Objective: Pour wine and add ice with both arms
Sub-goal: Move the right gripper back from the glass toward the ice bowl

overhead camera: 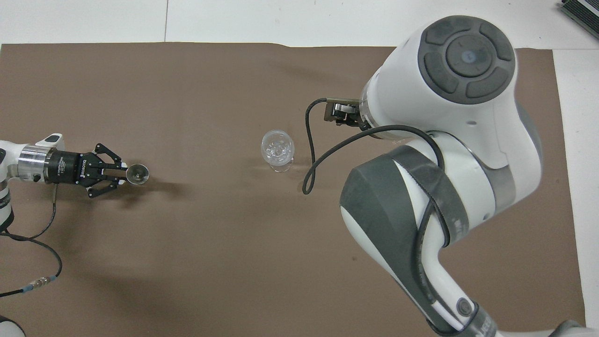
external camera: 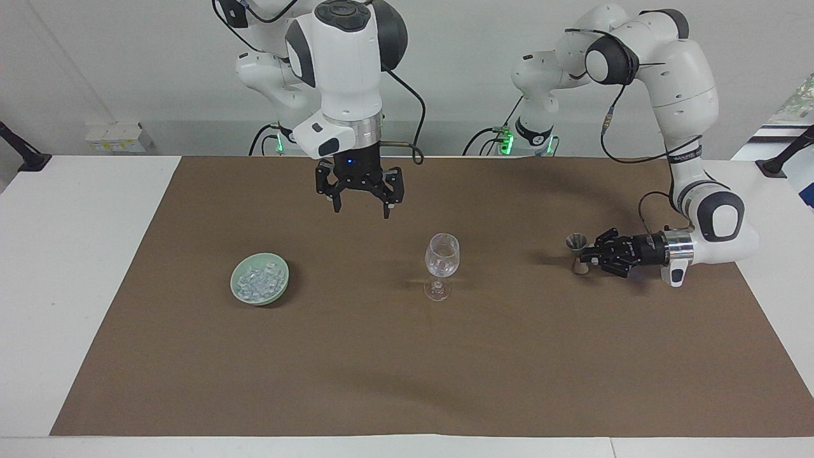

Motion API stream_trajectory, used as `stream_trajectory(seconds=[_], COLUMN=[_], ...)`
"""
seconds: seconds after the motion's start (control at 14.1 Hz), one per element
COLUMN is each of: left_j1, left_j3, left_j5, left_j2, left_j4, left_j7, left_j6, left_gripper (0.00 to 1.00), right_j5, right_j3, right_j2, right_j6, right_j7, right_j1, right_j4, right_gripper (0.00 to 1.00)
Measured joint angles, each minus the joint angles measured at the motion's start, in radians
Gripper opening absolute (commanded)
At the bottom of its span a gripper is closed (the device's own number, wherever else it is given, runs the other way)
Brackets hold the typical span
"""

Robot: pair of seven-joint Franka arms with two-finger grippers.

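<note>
A clear wine glass point(external camera: 442, 257) point(overhead camera: 278, 150) stands upright mid-mat. Wine is out of view. Ice point(external camera: 257, 280) fills a pale green bowl point(external camera: 280, 285) toward the right arm's end; in the overhead view the right arm hides it. My right gripper point(external camera: 360, 212) hangs open and empty above the mat, between bowl and glass; from overhead its fingers are covered. My left gripper point(external camera: 590, 254) point(overhead camera: 122, 172) lies level, low over the mat toward the left arm's end, shut on the waist of an upright metal jigger point(external camera: 577, 242) point(overhead camera: 138, 172).
A brown mat point(external camera: 407, 369) covers the white table point(external camera: 76, 267). A black cable point(overhead camera: 311, 154) loops from the right wrist beside the glass in the overhead view. A small white box point(external camera: 114, 137) sits at the table's edge near the right arm's base.
</note>
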Motion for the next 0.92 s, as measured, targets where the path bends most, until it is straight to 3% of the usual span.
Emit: stream_trajectory(seconds=[0.5,0.64,0.92], left_j1=[0.025,0.028,0.038], left_j3=[-0.002,-0.002,-0.004], left_j5=[-0.022,-0.022,-0.023], left_j2=[0.020,0.021,0.024], left_j4=[0.000,0.000,0.000], left_j7=[0.000,0.000,0.000], left_j6=[-0.013,-0.014,-0.019], left_gripper=[0.00,0.11,0.24], right_j5=[0.000,0.000,0.000], right_j3=[0.002,0.002,-0.002], right_j2=[-0.003,-0.010,-0.031], right_j6=[0.000,-0.009,-0.051], right_j7=[-0.020,-0.038,-0.091], right_j1=[-0.050,-0.053,-0.075], right_j4=[-0.001,-0.001,-0.001], right_gripper=[1.00,1.00,1.00])
